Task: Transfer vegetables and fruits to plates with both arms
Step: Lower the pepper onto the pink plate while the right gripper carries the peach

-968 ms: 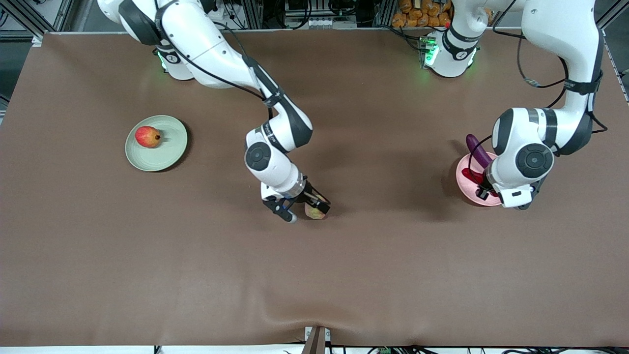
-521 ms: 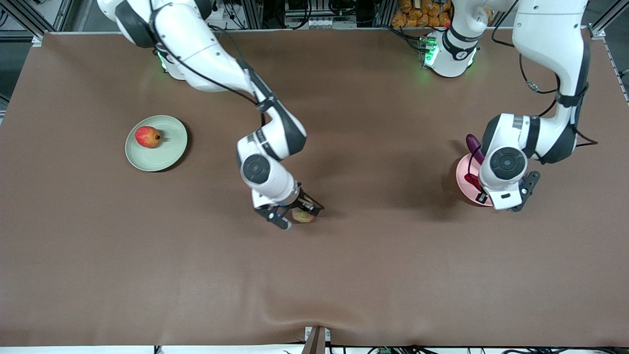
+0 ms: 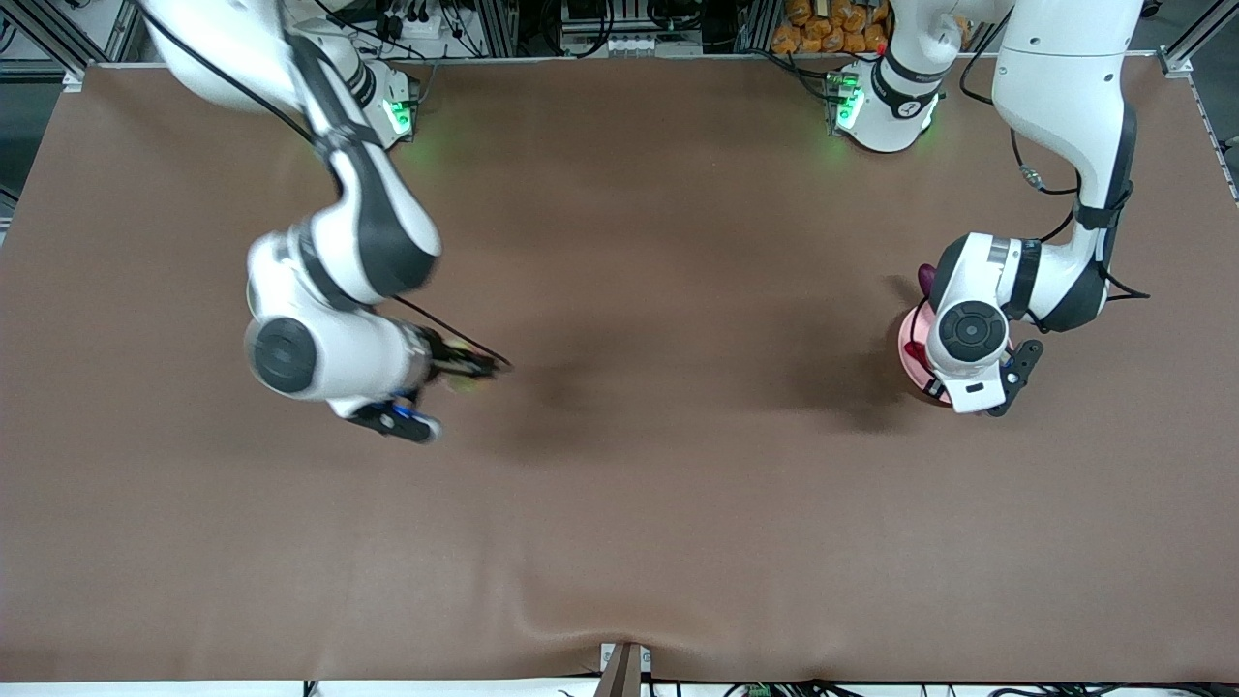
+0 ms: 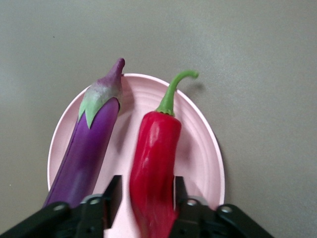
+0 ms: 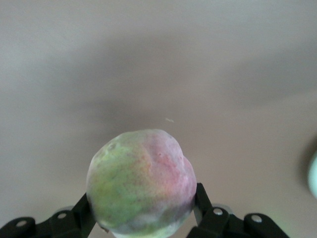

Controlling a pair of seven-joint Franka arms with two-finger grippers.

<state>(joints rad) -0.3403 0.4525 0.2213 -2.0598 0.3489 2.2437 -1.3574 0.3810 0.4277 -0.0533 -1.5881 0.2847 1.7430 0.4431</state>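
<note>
Swung toward its plate, right gripper clamps the peach; left gripper fingers straddle the chili, slightly parted.

Eggplant beside chili, both on plate

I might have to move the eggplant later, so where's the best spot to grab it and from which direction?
Grip the eggplant across its purple mid-body, probably coming straight down. It lies flat on the pink plate beside the chili pepper, and its stem end tapers too thin to hold.
</note>
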